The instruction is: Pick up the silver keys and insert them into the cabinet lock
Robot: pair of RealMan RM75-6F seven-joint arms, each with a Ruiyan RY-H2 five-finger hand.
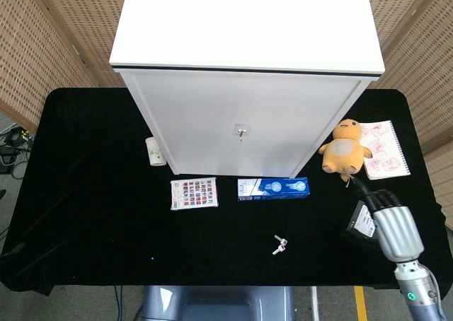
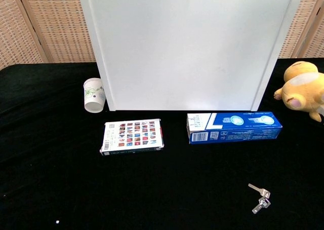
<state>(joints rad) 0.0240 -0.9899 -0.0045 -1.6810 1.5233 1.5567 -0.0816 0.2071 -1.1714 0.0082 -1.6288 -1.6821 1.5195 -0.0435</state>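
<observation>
The right hand (image 1: 391, 220) hangs over the near right corner of the black worktop (image 1: 92, 215), seen from behind; whether its fingers are spread or partly curled cannot be told. A small dark device (image 1: 363, 223) lies just beside it, partly beneath it. Beyond the hand sits a yellow plush toy (image 1: 344, 148), with a notepad (image 1: 383, 150) to that toy's right. The silver keys (image 1: 280, 245) lie flat on the worktop, well to the hand's left and apart from it. Farther off stands the white cabinet (image 1: 244, 88), its lock (image 1: 241, 131) on the front door. Along its base lie a blue box (image 1: 273, 188), a patterned box (image 1: 193, 193) and a small cup (image 1: 155, 151). The left hand shows in neither view.
</observation>
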